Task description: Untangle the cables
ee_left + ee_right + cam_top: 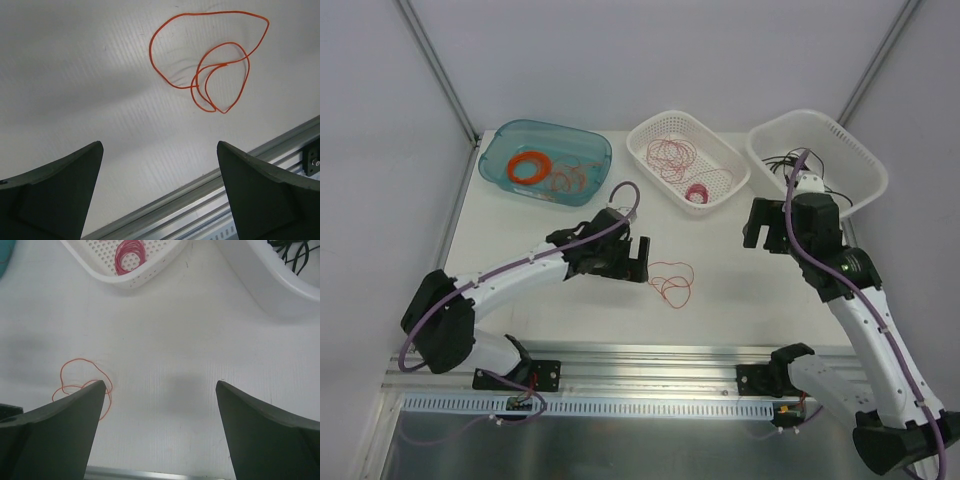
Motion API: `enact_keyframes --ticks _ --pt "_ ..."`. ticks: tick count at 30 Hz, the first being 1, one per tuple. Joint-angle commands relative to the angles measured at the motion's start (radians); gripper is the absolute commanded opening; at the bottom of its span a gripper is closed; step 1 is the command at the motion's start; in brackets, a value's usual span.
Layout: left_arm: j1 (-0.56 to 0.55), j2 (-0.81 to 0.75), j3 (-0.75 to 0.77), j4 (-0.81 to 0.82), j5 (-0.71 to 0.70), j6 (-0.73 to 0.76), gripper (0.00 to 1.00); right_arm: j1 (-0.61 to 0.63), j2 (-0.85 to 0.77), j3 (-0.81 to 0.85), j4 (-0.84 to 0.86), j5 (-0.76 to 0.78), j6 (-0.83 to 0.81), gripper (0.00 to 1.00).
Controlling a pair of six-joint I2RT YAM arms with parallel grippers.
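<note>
Left gripper [159,146]: fingers spread wide, nothing between them. 1 loose red cable [194,85] lies flat on the table [75,75] just ahead of the fingertips and slightly to their right, untouched, curled into several overlapping loops. Right gripper [160,383]: also spread and empty, over bare table. The same cable lies ahead and to its left, partly hidden behind its left finger. Expect the wire to be very light, limp and slightly springy, and likely to slide on the smooth top. Pinch a single strand on the outer loop, away from the crossings, with the fingertips almost on the surface. Farther out are 3 containers: a teal tray [495,150] with an orange cable [570,178], a white basket [650,165] with red cables [670,155], and a second white basket [860,150] with black cables [790,160]. The table is white and finely ribbed, with an aluminium rail [650,360] at its near edge. Plain grey panels enclose it.
</note>
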Motion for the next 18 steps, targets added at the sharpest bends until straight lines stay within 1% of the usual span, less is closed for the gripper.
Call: enact_keyframes --ticks 1,5,7,11,14,15,18 --pt "-0.082 0.097 0.093 0.01 -0.124 -0.123 0.99 -0.004 -0.103 -0.045 -0.039 0.036 0.048 0.97" --pt "-0.139 0.215 0.165 0.007 -0.202 -0.176 0.97 -0.004 -0.185 -0.12 -0.039 0.013 0.074 0.97" --pt "-0.153 0.272 0.194 0.007 -0.245 -0.199 0.95 -0.002 -0.195 -0.134 -0.042 -0.003 0.082 0.97" --pt "-0.179 0.357 0.242 -0.003 -0.285 -0.217 0.88 -0.004 -0.217 -0.148 -0.046 -0.029 0.078 0.97" --pt "-0.196 0.412 0.278 -0.01 -0.317 -0.225 0.81 -0.004 -0.234 -0.165 -0.049 -0.029 0.061 0.97" --pt "-0.2 0.424 0.289 -0.013 -0.32 -0.226 0.76 -0.004 -0.238 -0.167 -0.051 -0.029 0.056 0.97" --pt "-0.203 0.467 0.302 -0.022 -0.337 -0.23 0.7 -0.002 -0.257 -0.182 -0.057 -0.03 0.048 0.97"
